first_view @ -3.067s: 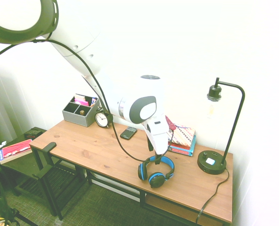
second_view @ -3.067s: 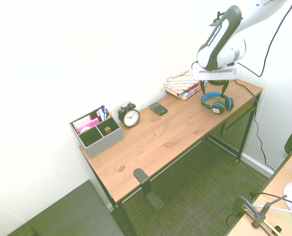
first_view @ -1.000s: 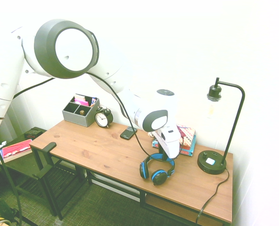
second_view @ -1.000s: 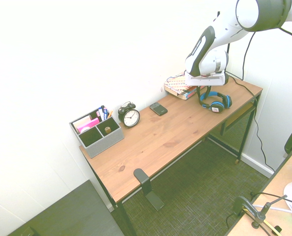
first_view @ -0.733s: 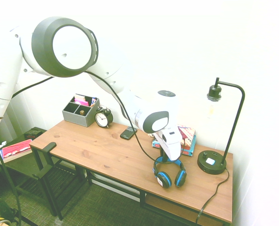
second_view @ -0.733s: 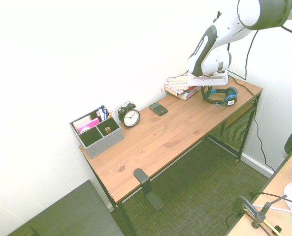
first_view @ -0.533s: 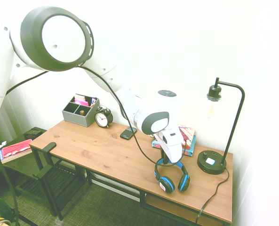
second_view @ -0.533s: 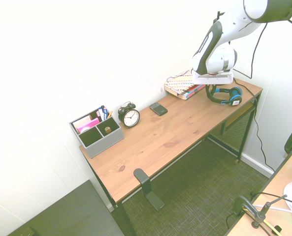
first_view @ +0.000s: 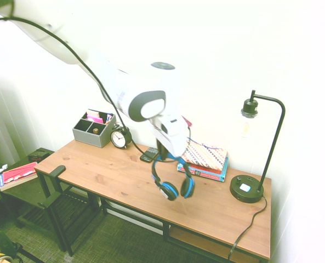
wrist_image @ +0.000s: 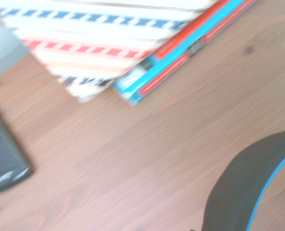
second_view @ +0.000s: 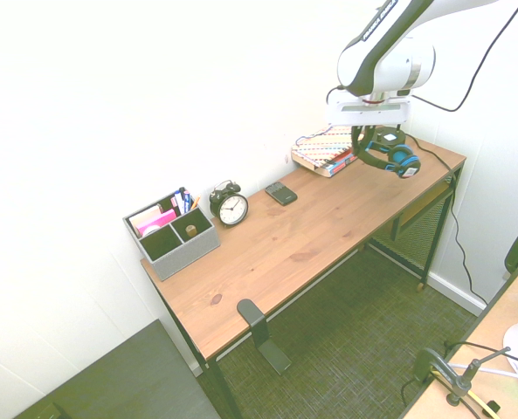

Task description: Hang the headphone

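The carry step is in hand: the gripper (first_view: 163, 154) is pinched tight on the blue headband of the headphone (first_view: 171, 176), which hangs clear of the worktop (first_view: 118, 178) with its two ear cups dangling below, roughly above the middle of the desk and in front of the stack of books (first_view: 205, 160). In the wrist view part of the headband with its blue inner edge shows over bare wood, near the books and a dark phone (wrist_image: 3, 156). The arm reaches in from the upper left of the first exterior view, the wrist held high and the gripper pointing straight down. Next, I judge, the headband must be carried to some hook or peg; the black hook (second_view: 252, 318) at the worktop's front edge looks the likeliest spot, and the band has to slip over it before the grip is let go
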Tool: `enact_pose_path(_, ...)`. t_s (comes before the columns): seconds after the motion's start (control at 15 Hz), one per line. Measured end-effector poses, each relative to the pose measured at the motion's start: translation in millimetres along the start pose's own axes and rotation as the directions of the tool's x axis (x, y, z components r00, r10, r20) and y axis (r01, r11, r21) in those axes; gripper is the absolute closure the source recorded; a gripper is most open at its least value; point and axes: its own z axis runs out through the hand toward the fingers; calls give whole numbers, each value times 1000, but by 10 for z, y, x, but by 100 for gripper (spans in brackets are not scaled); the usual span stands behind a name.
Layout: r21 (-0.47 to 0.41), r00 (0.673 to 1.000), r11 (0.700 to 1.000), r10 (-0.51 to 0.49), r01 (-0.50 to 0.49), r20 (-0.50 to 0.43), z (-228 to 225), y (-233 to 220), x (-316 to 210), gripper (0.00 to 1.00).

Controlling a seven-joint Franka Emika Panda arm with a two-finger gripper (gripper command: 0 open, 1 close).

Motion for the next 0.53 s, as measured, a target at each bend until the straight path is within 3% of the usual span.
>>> enact_pose_path(0.27,-39,970,969,-242,242,-3,-277,85,-2049,100)
enact_pose_path(0.53,-66,934,932,-358,358,8,-195,487,-3705,100)
